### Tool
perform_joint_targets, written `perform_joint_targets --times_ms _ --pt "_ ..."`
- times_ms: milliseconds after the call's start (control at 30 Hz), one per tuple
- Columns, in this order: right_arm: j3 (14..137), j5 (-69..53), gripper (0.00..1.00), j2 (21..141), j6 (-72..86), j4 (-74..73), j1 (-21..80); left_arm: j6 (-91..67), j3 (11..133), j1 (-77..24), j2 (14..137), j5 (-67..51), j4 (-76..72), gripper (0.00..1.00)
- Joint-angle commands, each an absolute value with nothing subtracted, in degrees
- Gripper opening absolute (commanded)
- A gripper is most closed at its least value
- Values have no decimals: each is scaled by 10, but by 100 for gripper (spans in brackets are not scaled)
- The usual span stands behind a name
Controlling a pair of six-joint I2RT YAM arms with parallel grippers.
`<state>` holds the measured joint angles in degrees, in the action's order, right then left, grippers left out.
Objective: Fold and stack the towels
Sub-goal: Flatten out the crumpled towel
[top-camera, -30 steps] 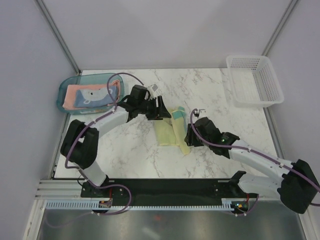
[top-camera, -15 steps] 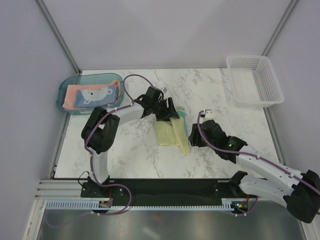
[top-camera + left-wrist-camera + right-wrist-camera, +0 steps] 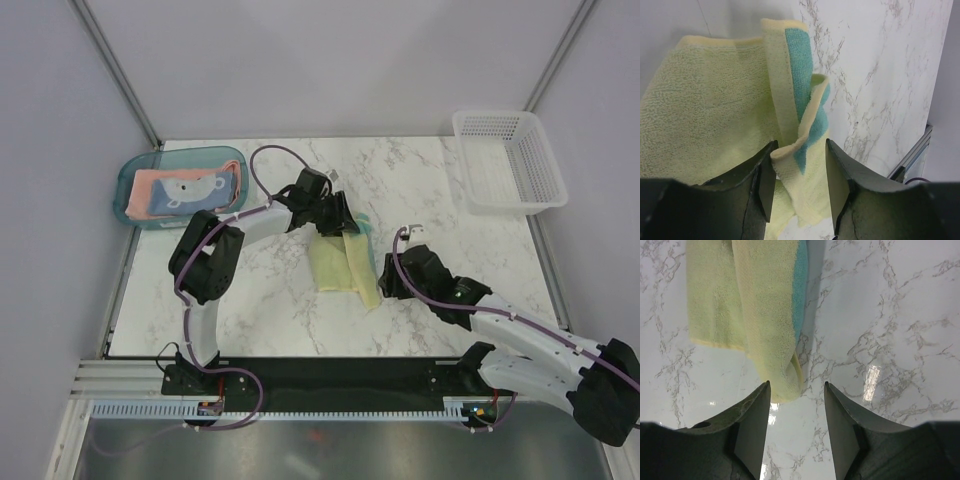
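**One pale yellow towel (image 3: pixel 335 268) lies between both hands**

The towel sits mid-frame on the marble table (image 3: pixel 420 185) in the overhead view, folded long, with its teal panel along one edge. The left hand (image 3: pixel 345 225) is at the towel's upper end. Its jaws stand apart, and a raised fold of the towel sits between them. The right hand (image 3: pixel 383 285) is at the towel's lower right corner, its jaws spread wide and gripping nothing. In the upper left, a salmon-pink towel (image 3: pixel 143 192) and a light blue towel (image 3: pixel 190 192) lie in the teal tray (image 3: pixel 180 153). A white mesh basket (image 3: pixel 510 160) stands in the upper right.
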<state>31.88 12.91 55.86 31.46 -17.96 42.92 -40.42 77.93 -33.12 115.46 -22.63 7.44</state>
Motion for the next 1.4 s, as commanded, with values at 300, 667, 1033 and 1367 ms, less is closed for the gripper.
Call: perform_joint_targets --times_ms 300,667,1033,1367 --pt "267 130 56 579 332 -84 479 -408 819 -348 1112 -226 110 21" --pt "252 228 47 644 368 -13 591 -420 834 -351 1119 -225 122 2" --pt "285 307 48 774 360 -6 617 -429 839 -351 1126 -221 128 2" --pt "361 358 0 693 331 -137 624 -414 879 -345 1089 -169 199 2"
